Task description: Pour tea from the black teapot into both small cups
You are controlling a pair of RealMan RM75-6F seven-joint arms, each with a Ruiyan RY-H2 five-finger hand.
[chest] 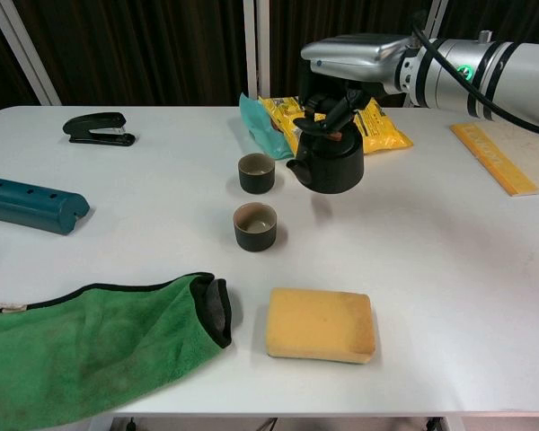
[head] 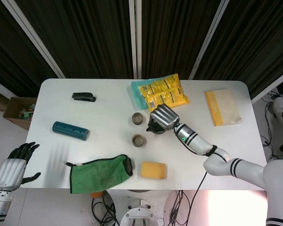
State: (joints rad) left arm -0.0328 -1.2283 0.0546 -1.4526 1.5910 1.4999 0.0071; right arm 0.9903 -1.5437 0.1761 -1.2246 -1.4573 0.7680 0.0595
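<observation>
The black teapot (chest: 328,164) is held above the tabletop (chest: 449,269) by the right hand (chest: 355,56), whose fingers (chest: 340,108) are curled down around its handle from above; in the chest view a shadow is cast on the surface beneath the pot, so it is seen to be lifted clear. The pot is kept roughly upright near the middle of the tabletop, with its spout pointed toward the far cup (chest: 256,173), just beside that cup's rim. The near cup (chest: 255,225) is placed a little closer to the front edge, apart from the pot. The left hand (head: 10,165) is held off the front left corner, above the tabletop's level, with its fingers spread and nothing in them. A green cloth (chest: 90,341) is laid along the front edge at the left, and a yellow sponge (chest: 321,324) is set beside it. A black stapler (chest: 99,128) and a teal case (chest: 31,205) are found toward the left edge. Yellow snack packets (chest: 377,121) are piled at the back edge, and a yellow booklet (chest: 512,154) is laid near the back right corner.
</observation>
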